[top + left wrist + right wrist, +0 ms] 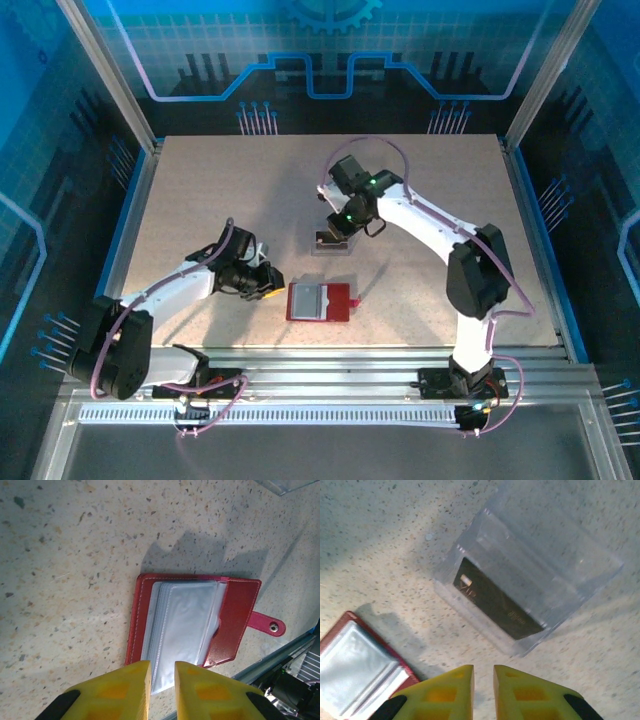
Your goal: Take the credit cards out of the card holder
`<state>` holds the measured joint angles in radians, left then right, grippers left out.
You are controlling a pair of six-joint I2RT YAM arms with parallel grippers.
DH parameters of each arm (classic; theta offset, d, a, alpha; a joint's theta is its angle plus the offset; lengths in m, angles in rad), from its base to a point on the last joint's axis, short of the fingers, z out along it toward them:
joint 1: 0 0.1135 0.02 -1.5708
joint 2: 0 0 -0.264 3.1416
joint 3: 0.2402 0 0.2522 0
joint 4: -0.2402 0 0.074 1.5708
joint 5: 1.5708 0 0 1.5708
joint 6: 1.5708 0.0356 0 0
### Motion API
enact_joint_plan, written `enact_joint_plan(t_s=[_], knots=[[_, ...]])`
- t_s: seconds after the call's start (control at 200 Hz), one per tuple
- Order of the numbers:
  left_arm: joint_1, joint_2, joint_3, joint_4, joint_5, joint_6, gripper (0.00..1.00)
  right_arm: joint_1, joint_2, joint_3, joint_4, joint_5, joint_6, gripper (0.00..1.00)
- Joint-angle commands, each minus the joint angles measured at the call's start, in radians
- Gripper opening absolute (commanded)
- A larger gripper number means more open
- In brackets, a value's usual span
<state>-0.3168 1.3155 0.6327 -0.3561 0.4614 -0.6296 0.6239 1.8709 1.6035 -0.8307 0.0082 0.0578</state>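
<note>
Card holder [235, 620] open flat | just ahead of left gripper [162, 669] | jaws narrowly parted, empty

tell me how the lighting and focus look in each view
top external: even light, soft arm shadows on the table; left wrist: sharp, a jagged shadow just past the wallet; right wrist: softer focus, the clear box has washed-out edges, the dark card inside is plain.

R gripper [483, 672]: yellow fingers at btm edge, narrow gap, nothing btwn.
clear box [555, 565]: on speckled table [380, 545], centre-right, above fingers.
credit card [495, 602]: dark, gold chip, lying inside box.
card holder [362, 667]: red, open, btm-left, pale pockets up; apart from box.
</note>
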Motion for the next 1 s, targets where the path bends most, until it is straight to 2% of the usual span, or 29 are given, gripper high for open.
enact_joint_plan(t_s=[0.0, 0.19, 0.395, 0.47, 0.745, 0.995], knots=[[0.007, 0.024, -0.001, 0.044, 0.031, -0.019, 0.2, 0.061, -0.053, -0.05, 0.06, -0.022, 0.231, 0.16], [0.007, 0.058, 0.016, 0.054, 0.032, -0.015, 0.19, 0.14, -0.073, -0.111, 0.036, -0.076, 0.42, 0.16], [0.007, 0.08, 0.007, 0.078, 0.053, -0.03, 0.19, 0.236, -0.145, -0.265, 0.148, -0.084, 0.566, 0.17], [0.007, 0.082, -0.001, 0.085, 0.061, -0.032, 0.19, 0.255, -0.176, -0.342, 0.24, -0.119, 0.623, 0.17], [0.003, 0.103, -0.036, 0.117, 0.101, -0.046, 0.12, 0.265, -0.224, -0.584, 0.546, -0.246, 0.801, 0.16], [-0.022, 0.157, -0.033, 0.117, 0.119, -0.033, 0.07, 0.276, -0.168, -0.624, 0.672, -0.292, 0.87, 0.15]])
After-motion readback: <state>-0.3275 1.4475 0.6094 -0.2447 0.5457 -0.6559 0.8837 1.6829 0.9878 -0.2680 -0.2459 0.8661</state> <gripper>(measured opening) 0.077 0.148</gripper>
